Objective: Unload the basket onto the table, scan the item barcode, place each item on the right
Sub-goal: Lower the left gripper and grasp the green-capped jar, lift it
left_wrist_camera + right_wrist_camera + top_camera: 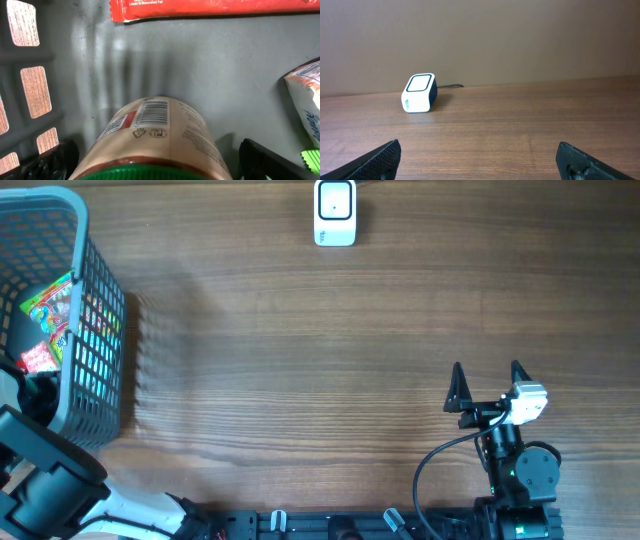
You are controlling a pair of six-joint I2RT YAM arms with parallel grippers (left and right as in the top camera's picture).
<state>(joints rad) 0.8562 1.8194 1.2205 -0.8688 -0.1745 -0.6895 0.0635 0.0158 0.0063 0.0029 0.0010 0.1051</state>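
Standing on the basket (210,65) floor at the left of the table (300,360), green-lidded jar (150,135), barcode (152,114) on the side, visible only from the left wrist, left gripper (160,167) spread wide either side of it, red packet (210,7) beyond, scanner (335,213) at far edge, right gripper (487,380) wide, empty

Left end effector (159,164) points downward, jaws spread wide; right end effector (487,378) sits raised, jaws equally wide.

Jar lid (150,175) partly off-frame
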